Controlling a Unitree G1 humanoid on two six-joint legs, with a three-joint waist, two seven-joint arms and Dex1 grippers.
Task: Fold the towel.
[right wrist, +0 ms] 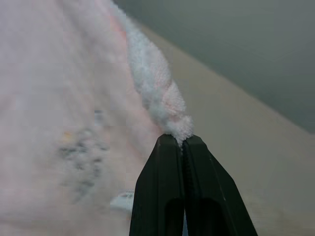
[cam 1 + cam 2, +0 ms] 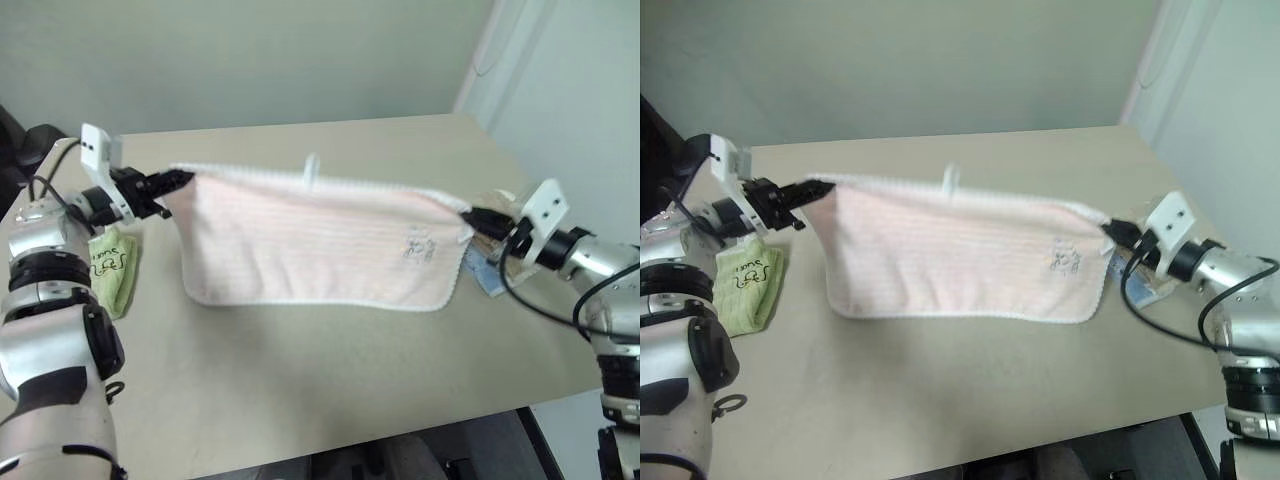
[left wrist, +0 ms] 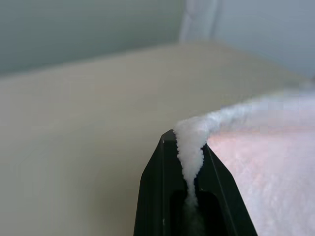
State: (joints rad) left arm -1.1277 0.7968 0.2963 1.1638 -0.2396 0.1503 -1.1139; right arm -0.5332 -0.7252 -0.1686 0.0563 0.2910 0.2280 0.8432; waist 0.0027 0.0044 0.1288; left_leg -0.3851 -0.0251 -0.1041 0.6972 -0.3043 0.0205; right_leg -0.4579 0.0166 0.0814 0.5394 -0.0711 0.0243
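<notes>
Towel (image 2: 320,240) hangs stretched between pincers, clear of table (image 2: 300,400). Left gripper (image 2: 178,180) and right gripper (image 2: 472,215) each clenched on top corner hem. Soft, light terry, sags mid-span, probably low slip. Best hold: stitched edging at corners.

The pale pink terry-cloth towel (image 2: 320,240) hangs stretched over the middle of the beige table (image 2: 330,400), its lower edge near the tabletop — contact can't be told. Left gripper (image 2: 183,180) pinches its upper left corner, right gripper (image 2: 470,215) its upper right corner. Lime-green folded towel (image 2: 748,285) lies on the table at left, below the left gripper; a small blue-and-beige cloth bundle (image 2: 490,275) lies at right, partly behind the pink towel's right edge.
</notes>
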